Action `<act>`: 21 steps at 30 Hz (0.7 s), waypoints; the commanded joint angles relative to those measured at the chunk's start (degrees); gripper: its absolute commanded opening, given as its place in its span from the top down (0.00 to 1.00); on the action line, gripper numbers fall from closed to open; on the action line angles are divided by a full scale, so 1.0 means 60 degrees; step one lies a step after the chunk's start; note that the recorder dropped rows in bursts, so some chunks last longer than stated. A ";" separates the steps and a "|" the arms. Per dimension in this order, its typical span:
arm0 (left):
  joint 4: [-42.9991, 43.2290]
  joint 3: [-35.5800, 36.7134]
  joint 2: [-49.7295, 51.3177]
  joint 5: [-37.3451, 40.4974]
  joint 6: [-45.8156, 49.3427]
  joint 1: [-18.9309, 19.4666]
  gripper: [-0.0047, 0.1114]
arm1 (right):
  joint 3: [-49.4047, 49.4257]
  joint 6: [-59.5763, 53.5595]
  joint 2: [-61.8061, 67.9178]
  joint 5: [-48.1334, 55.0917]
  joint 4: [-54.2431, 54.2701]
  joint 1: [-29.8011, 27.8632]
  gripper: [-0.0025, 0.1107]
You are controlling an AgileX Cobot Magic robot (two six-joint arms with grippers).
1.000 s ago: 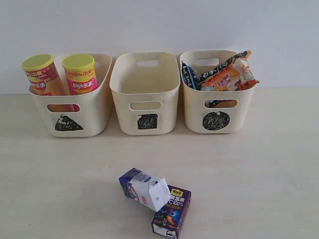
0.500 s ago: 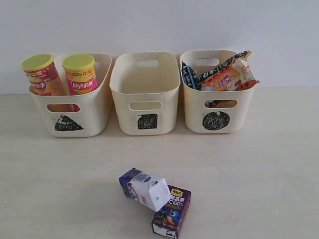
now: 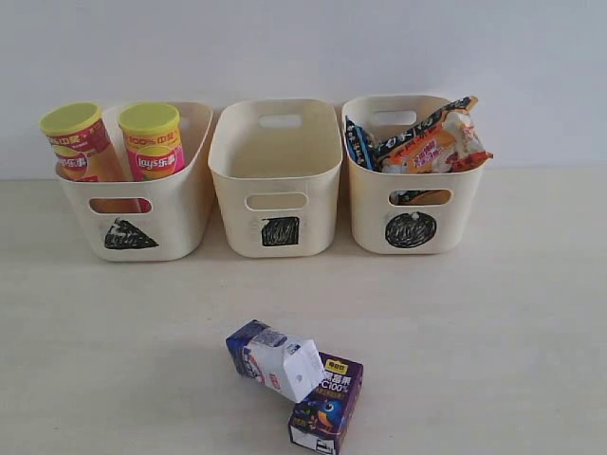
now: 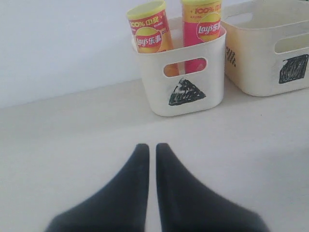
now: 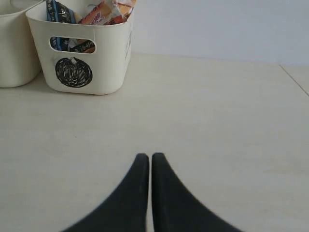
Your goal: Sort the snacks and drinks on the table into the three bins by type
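Both drinks lie on the surface (image 3: 493, 313) in front of the square bin (image 3: 277, 180), well apart from it. That bin is empty, so I judge it to be theirs.

The gable carton (image 3: 273, 360) lies on its side. Its long axis slants from the bin's left front toward its right front, with the gable end leading. That end touches, and seems to overlap, the end of the juice box (image 3: 327, 406) nearer the bin. The juice box lies flat, its long axis running almost straight away from the bin. The gable carton sits a little left of the bin's centre line and the juice box a little right.

The left jaws and right jaws are both closed on nothing, tips together over bare surface. Neither wrist view shows a carton. The left one faces the triangle bin (image 4: 159, 92) with its cans (image 4: 149, 29), left of the square bin. The right one faces the circle bin (image 5: 108, 58) with its bags (image 5: 104, 9), right of it. Which arm is nearer cannot be told.

As the gable carton rests partly on the juice box, it likely goes first, probably to the left arm, with the jaws set across its short width.
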 commanded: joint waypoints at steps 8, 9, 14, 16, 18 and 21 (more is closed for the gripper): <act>-0.2089 0.0033 -0.0025 -0.2126 -0.0467 0.0030 0.92 | 0.0043 -0.0019 -0.0059 -0.0052 -0.0022 -0.0027 0.98; -0.2307 0.0033 -0.0025 -0.2335 -0.0467 0.0030 0.92 | 0.0043 -0.0019 -0.0059 -0.0052 -0.0022 -0.0027 0.98; -0.3512 0.0033 -0.0025 -0.3455 -0.1496 0.0030 0.92 | 0.0043 -0.0019 -0.0059 -0.0052 -0.0022 -0.0027 0.98; -0.3512 0.0033 -0.0025 -0.4235 -0.1745 0.0030 0.92 | 0.0043 -0.0019 -0.0059 -0.0052 -0.0022 -0.0027 0.98; -0.3495 0.0033 -0.0025 -0.4702 -0.1745 0.0030 0.92 | 0.0043 -0.0019 -0.0059 -0.0052 -0.0022 -0.0027 0.98; -0.3408 -0.0480 0.0356 -0.5250 -0.1745 0.0030 0.92 | 0.0043 -0.0019 -0.0059 -0.0052 -0.0022 -0.0027 0.98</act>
